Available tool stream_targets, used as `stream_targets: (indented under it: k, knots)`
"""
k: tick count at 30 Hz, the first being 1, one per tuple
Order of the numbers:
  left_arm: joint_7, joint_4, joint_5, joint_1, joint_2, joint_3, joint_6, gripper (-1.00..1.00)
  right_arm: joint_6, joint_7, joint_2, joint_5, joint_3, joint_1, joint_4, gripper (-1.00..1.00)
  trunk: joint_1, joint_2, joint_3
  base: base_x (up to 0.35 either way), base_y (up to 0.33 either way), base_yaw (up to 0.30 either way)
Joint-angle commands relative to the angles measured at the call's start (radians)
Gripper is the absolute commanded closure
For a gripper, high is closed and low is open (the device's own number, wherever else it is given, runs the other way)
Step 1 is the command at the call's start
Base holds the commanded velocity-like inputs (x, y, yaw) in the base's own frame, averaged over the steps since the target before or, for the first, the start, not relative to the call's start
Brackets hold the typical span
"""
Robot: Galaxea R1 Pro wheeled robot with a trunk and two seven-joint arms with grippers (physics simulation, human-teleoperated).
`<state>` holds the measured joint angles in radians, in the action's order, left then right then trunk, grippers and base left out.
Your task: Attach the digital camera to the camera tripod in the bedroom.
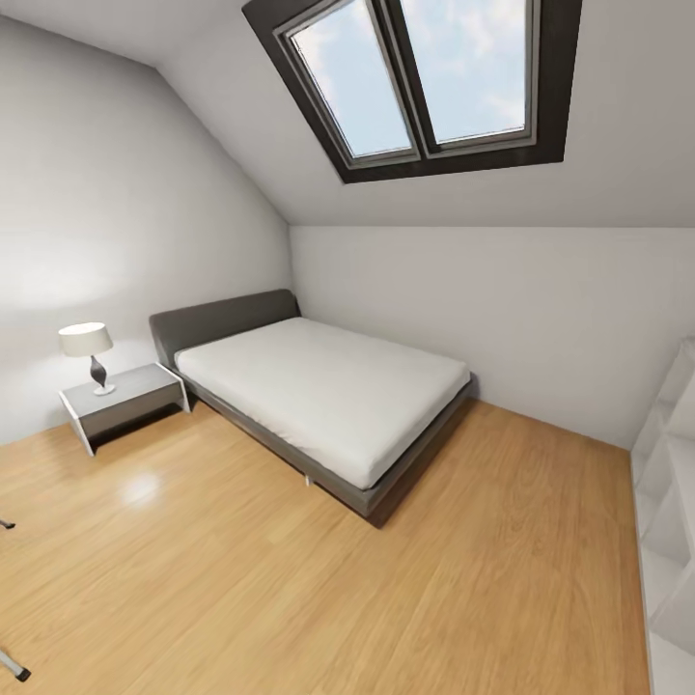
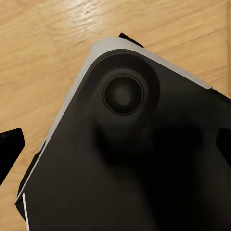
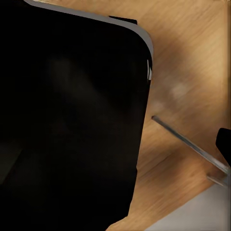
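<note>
The bedroom lies ahead in the head view, with a grey-framed bed [image 1: 319, 386] and white mattress on the light wood floor [image 1: 241, 579]. The digital camera is out of view. At the picture's lower left edge a silver leg with a black foot [image 1: 13, 666] pokes in, likely the camera tripod, and a second dark tip [image 1: 6, 524] sits above it. My left gripper [image 2: 115, 144] hangs open over my black base [image 2: 144, 159], one fingertip [image 2: 9, 147] at each side. My right gripper [image 3: 118, 149] shows one black fingertip [image 3: 225, 142] far out, near a thin silver rod [image 3: 190, 144].
A grey nightstand [image 1: 125, 401] with a white lamp [image 1: 87, 352] stands left of the bed. White shelving [image 1: 671, 521] lines the right wall. A skylight [image 1: 415, 77] sits in the sloped ceiling. Open floor stretches between me and the bed.
</note>
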<state>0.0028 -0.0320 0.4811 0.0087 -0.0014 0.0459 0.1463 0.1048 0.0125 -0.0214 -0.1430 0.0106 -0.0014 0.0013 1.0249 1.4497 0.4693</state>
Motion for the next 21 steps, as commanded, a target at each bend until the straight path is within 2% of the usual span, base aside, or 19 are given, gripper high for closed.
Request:
stream_targets:
  k: [1,21]
  knots:
    - [0.0,-0.002,-0.002,0.001,0.0,0.004,0.001,-1.0,0.003,0.001,0.0,-0.009,0.002,0.0,0.0,-1.0,0.0,0.0,0.001,0.046,-0.036,0.0]
    - [0.0,-0.002,-0.003,0.0,0.0,0.005,0.001,-1.0,0.003,0.001,0.0,-0.009,0.002,0.0,0.0,-1.0,0.0,0.0,0.001,0.014,-0.011,0.0]
